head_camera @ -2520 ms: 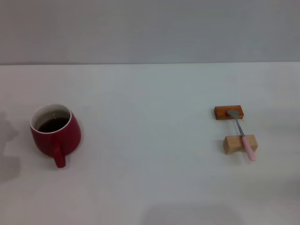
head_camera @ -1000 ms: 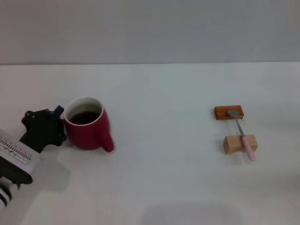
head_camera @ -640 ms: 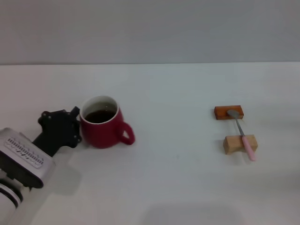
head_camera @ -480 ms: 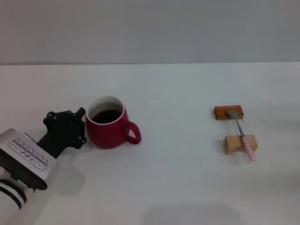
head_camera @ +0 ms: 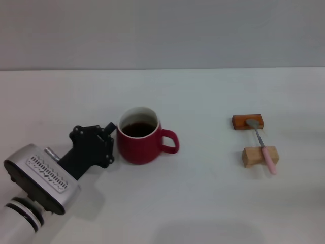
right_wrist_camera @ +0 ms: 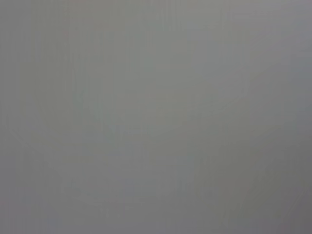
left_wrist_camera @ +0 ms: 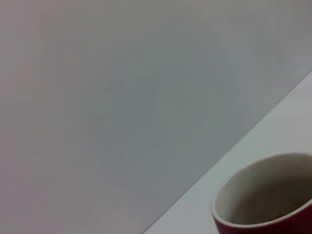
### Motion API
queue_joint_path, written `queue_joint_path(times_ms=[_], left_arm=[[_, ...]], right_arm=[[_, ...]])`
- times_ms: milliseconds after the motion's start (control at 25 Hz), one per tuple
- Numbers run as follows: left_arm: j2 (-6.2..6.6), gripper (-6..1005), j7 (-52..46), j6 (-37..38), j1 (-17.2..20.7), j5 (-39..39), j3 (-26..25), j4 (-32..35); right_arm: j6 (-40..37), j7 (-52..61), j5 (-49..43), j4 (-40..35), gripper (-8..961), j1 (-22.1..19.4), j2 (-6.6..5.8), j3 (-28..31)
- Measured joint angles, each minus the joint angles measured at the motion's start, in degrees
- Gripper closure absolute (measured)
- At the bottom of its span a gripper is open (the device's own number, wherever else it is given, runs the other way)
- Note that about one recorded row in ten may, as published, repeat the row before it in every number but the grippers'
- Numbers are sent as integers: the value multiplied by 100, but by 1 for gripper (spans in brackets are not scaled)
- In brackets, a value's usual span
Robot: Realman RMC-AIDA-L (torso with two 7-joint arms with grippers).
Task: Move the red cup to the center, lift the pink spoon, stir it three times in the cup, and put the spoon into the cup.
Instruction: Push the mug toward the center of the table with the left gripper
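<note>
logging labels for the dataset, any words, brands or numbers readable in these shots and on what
Nothing can be read.
Left arm: a dark printed strip on its silver housing, too small and blurred to read.
Red cup: no print visible.
Pink spoon and the two wooden blocks: no markings visible.
Wrist views: no text.

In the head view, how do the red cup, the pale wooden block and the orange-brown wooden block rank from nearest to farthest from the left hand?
1. The squat dark-red ceramic cup: right beside the left hand, to its right.
2. The pale wooden block: far to the right, under the pink spoon's handle.
3. The orange-brown wooden block: far right too, behind the pale one; these two are nearly equal.
</note>
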Motion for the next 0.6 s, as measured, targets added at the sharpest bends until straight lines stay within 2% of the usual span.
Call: queue_joint_path(times_ms=[360,600], left_arm=[[0,995,-6,-103,19,-55,81,-132],[35,995,17,-254,-149,-428,-44,30]], right_arm=[[-14,0,0,1,310,-15,18,0],[-26,0,0,8,310,-65,37,0]])
